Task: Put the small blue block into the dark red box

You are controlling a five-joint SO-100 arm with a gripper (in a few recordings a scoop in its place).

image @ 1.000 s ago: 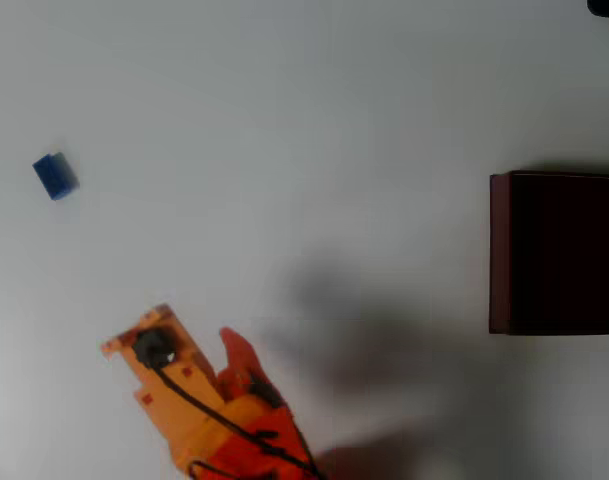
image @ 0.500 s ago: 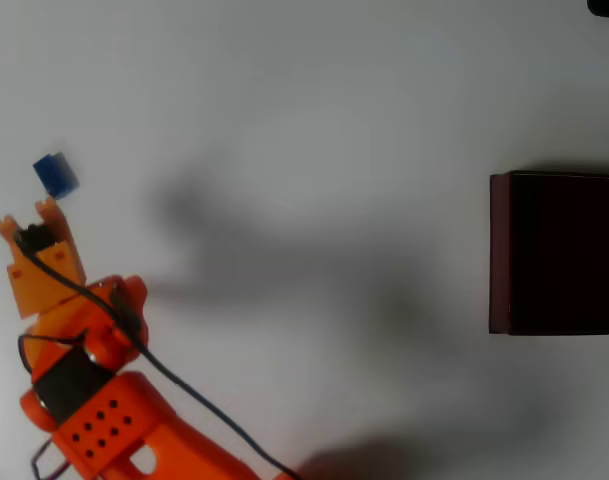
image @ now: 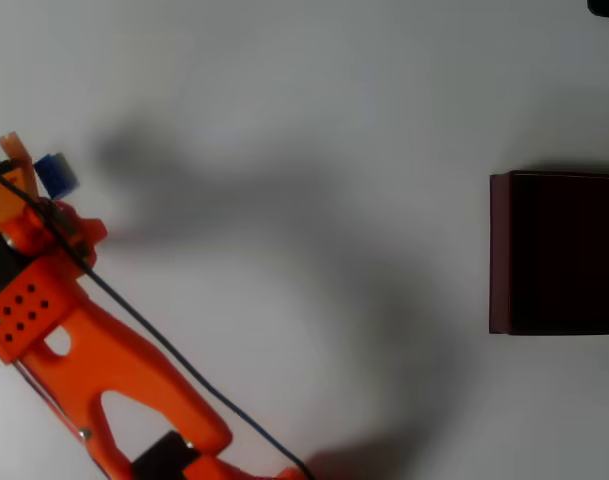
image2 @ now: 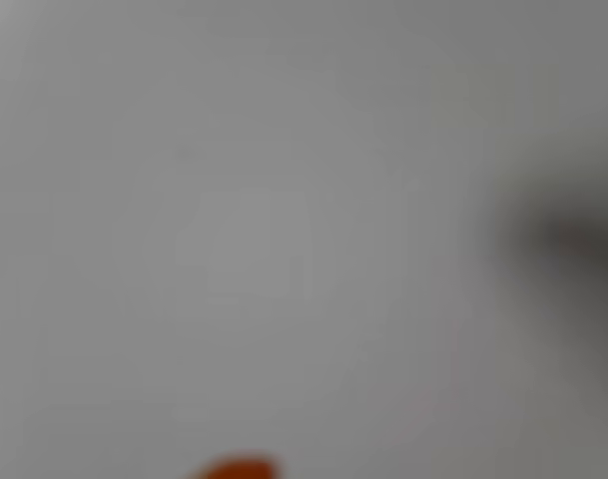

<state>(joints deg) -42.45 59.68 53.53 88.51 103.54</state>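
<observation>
Reaching for the block at the far left, box waiting at the right edge.

In the overhead view my gripper [image: 22, 172] sits at the left edge, with the small blue block [image: 55, 174] just right of its orange tip, on the white table [image: 304, 100]. The jaws stand part open, but I cannot tell whether they touch the block; the wrist view is a blur. The dark red box [image: 499, 250] lies well apart to the right, empty as far as I can see. My worry: closing blind here could nudge the block aside or clip only a corner.
</observation>
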